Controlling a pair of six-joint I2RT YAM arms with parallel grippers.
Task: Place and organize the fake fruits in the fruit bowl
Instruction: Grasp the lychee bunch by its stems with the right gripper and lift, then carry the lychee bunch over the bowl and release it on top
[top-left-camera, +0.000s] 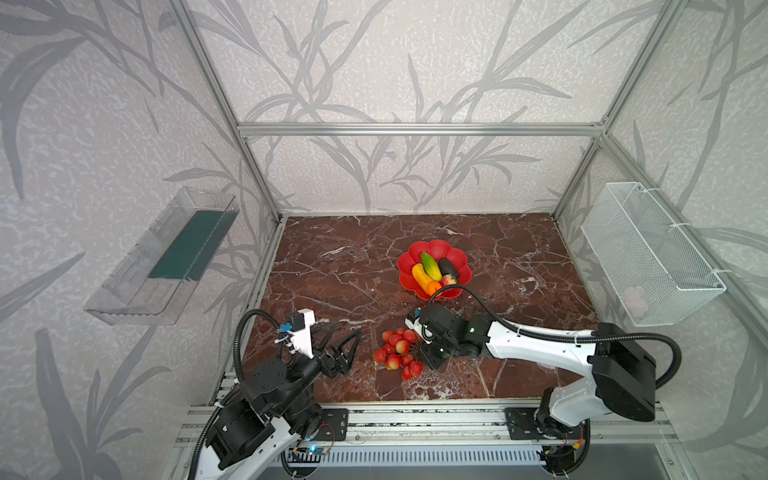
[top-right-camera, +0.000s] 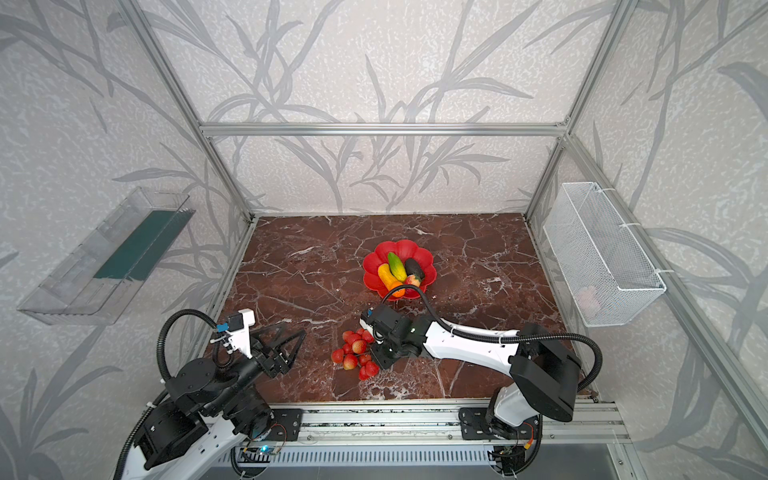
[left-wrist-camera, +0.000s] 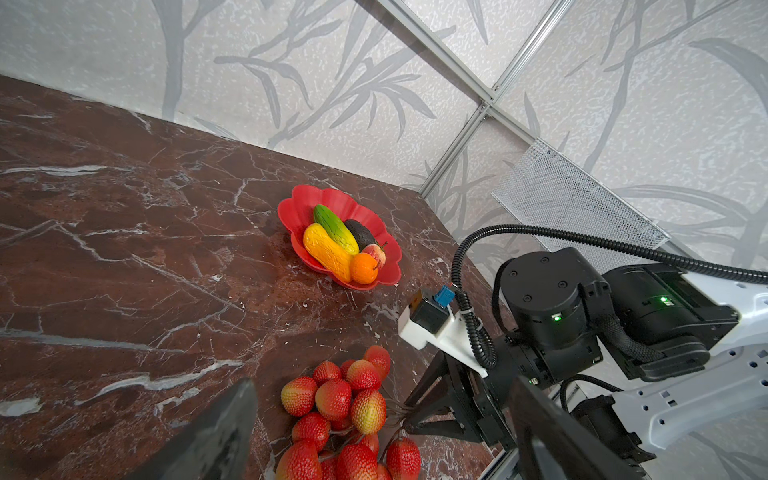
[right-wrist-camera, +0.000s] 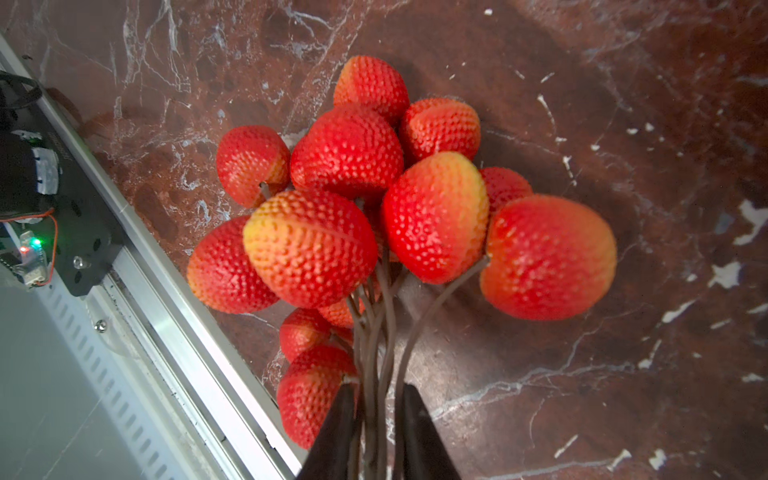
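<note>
On the brown marble desk (top-left-camera: 332, 266), the red bowl (top-left-camera: 409, 255) holds 5 fruits: green oblong (top-left-camera: 431, 266), yellow oblong (top-left-camera: 421, 276), avocado (top-left-camera: 449, 268), apple (top-left-camera: 448, 281), tangerine (top-left-camera: 434, 287). The bumpy red fruits (top-left-camera: 397, 347) lie outside it, near its arm-side rim. Right jaws pinch their stems; left jaws gape wide, well apart from the bowl. Right of the bowl, a wire basket (top-left-camera: 648, 249) holds something pale (top-left-camera: 635, 297), unclear.

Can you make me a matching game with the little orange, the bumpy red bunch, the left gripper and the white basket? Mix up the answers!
1 tangerine
2 red bunch
3 left gripper
4 wire basket

A lying on the marble table
B hanging up at the side
C in the red bowl
D open, holding nothing

Pairs: 1-C, 2-A, 3-D, 4-B.
</note>
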